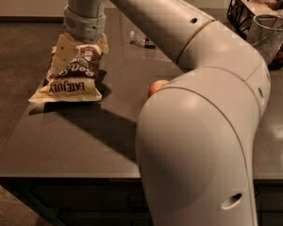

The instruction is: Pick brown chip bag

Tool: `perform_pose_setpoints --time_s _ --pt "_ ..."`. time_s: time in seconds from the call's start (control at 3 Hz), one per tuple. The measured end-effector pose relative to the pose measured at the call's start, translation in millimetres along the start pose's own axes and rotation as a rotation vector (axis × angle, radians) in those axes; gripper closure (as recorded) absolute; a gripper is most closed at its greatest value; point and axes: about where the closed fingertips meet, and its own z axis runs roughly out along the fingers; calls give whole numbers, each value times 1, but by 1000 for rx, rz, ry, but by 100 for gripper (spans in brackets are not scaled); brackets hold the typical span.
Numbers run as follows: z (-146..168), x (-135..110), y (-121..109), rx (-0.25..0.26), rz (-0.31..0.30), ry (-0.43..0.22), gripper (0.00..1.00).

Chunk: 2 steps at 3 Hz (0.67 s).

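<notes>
The brown chip bag (71,81) lies flat on the dark table (75,140) at the left, with its cream end and dark block lettering toward me. My gripper (82,50) hangs right over the bag's far end. Its cream fingers (62,56) are spread open, one on each side of the bag's top, and they hold nothing. The arm's large elbow fills the middle and right of the camera view and hides much of the table.
A red apple (155,85) peeks out beside the arm at mid table. A clear plastic bottle (140,38) lies at the back, partly hidden. A black wire basket (251,7) and a mesh cup (270,36) stand at the far right. The table's left edge runs close to the bag.
</notes>
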Motion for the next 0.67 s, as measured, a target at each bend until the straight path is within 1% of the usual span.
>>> perform_pose_setpoints --time_s 0.33,0.67 --pt "15 -3 2 27 40 -22 0" --pt "34 -4 3 43 77 -5 0"
